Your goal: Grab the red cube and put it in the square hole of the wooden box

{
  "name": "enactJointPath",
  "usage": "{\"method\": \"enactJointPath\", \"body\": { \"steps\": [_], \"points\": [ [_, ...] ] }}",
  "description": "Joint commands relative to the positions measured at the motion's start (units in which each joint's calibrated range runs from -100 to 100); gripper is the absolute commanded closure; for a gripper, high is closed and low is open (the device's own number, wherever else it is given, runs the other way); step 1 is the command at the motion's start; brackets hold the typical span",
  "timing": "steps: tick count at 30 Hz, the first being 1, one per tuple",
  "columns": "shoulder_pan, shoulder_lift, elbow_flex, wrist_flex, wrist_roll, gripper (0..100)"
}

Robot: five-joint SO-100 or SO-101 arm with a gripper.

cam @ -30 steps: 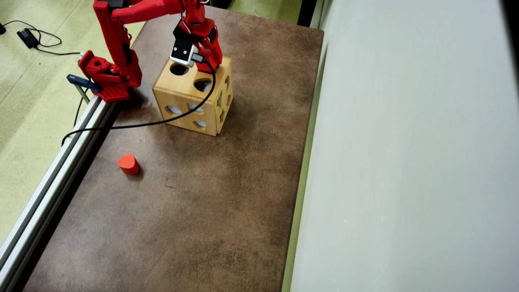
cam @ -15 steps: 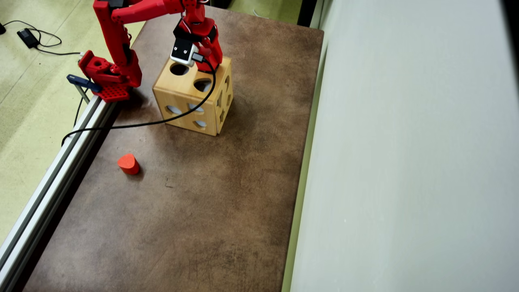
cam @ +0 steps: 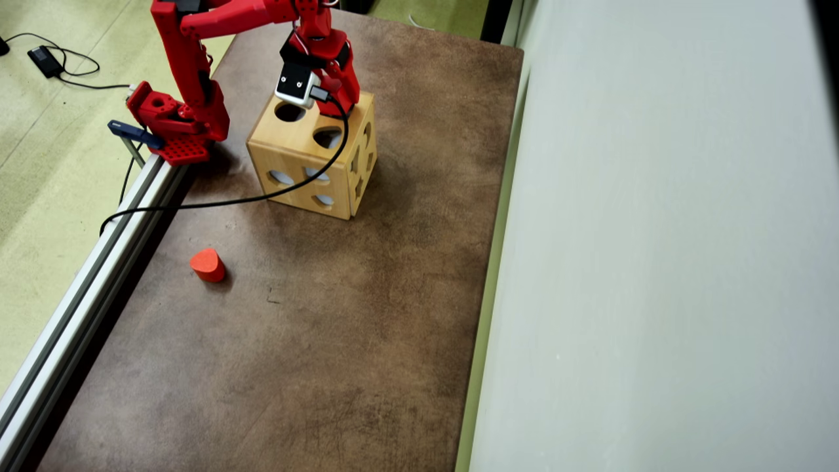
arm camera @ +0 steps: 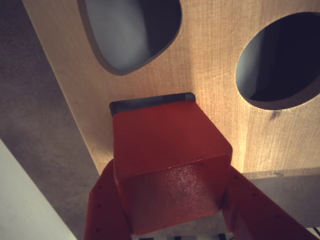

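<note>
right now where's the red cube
In the wrist view the red cube sits between the gripper fingers, partly over the square hole on top of the wooden box.

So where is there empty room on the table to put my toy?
The table is bare below the teardrop block, and between the box and the wall. It is crowded by the arm base and rail.

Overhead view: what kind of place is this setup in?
Probably a lab or hobby workspace: a brown table on pale green hard flooring, an aluminium rail carrying the clamped red arm, and a power adapter on the floor.
</note>
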Motion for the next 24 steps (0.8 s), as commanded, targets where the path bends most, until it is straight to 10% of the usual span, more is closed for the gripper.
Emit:
{"method": "enactJointPath", "body": {
  "steps": [1, 14, 24],
  "points": [
    [-0.53, 0.48, 0.40, 1.87, -0.15, 70],
    [-0.76, -1.48, -0.49, 3.00, -0.10, 66],
    [-0.83, -43.35, 0.67, 3.24, 0.44, 66]
  ]
}}
